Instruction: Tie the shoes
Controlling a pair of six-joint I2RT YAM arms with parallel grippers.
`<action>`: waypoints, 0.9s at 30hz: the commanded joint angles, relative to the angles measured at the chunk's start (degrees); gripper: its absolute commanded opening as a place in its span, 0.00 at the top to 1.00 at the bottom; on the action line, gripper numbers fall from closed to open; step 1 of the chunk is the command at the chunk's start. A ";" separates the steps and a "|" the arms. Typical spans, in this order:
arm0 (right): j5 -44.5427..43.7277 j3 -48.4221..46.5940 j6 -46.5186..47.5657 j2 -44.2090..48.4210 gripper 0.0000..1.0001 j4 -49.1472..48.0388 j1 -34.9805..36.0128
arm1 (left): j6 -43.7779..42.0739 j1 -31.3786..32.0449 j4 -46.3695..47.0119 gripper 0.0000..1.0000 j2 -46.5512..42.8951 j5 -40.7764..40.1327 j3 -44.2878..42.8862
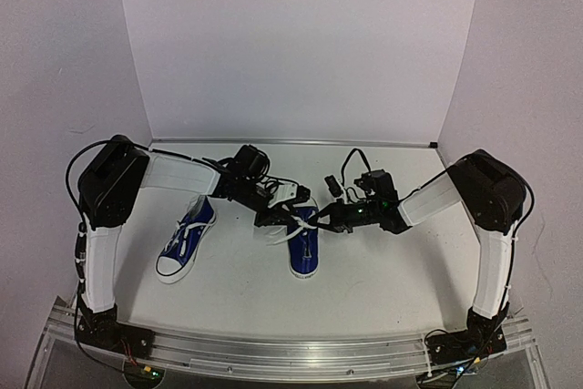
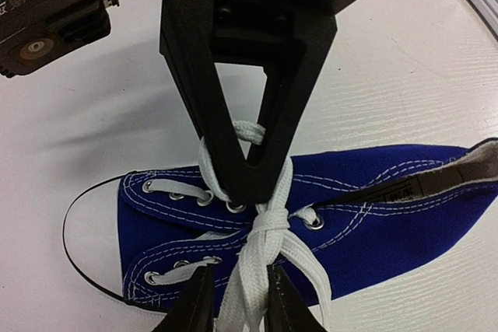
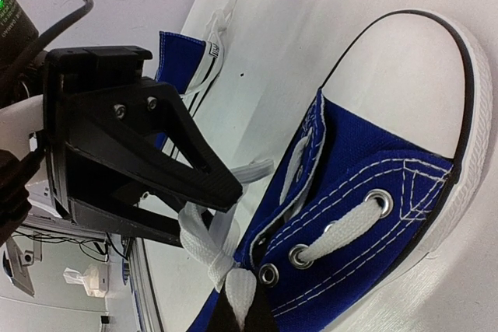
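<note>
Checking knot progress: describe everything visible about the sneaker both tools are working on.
The sneaker is blue canvas with white stitching, metal eyelets and a white toe cap, resting on the white table. Its white laces are wrapped into a looped knot at mid-shoe; the left tool and right tool each pinch a strand.

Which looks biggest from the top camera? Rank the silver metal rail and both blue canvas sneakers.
1. Silver metal rail.
2-3. Left blue canvas sneaker and middle blue canvas sneaker: they look alike, and the middle one is partly covered.
</note>
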State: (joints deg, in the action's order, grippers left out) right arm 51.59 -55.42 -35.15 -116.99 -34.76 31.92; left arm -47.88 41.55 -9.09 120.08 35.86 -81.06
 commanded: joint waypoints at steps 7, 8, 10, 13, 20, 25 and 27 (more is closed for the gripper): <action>-1.81 -0.96 1.38 2.92 1.00 0.66 0.07 | 1.21 -1.57 -0.60 0.85 -1.60 3.03 -0.97; -2.00 -0.89 1.55 2.99 1.00 0.87 0.10 | 1.50 -1.91 -0.43 0.84 -2.12 3.49 -0.51; -2.39 -0.79 1.78 3.19 1.00 1.32 0.09 | 2.01 -2.36 -0.01 0.83 -2.91 3.99 0.42; -2.70 -0.74 2.02 3.35 1.00 1.70 0.06 | 2.42 -2.71 -0.10 0.91 -3.20 4.75 0.81; -2.83 -0.72 2.16 3.59 1.00 2.08 -0.08 | 2.47 -2.88 -0.84 1.00 -2.19 4.41 0.13; -3.48 0.19 2.40 4.38 1.00 2.32 -0.85 | 2.91 -3.13 0.55 1.00 -2.60 2.78 1.37; -4.16 0.78 2.82 4.96 1.00 3.03 -1.37 | 3.09 -3.41 1.38 1.00 -3.04 2.16 2.30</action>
State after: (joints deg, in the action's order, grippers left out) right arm 49.11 -55.36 -33.69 -115.60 -32.22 31.64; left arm -45.94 38.69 -9.42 120.33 38.82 -80.06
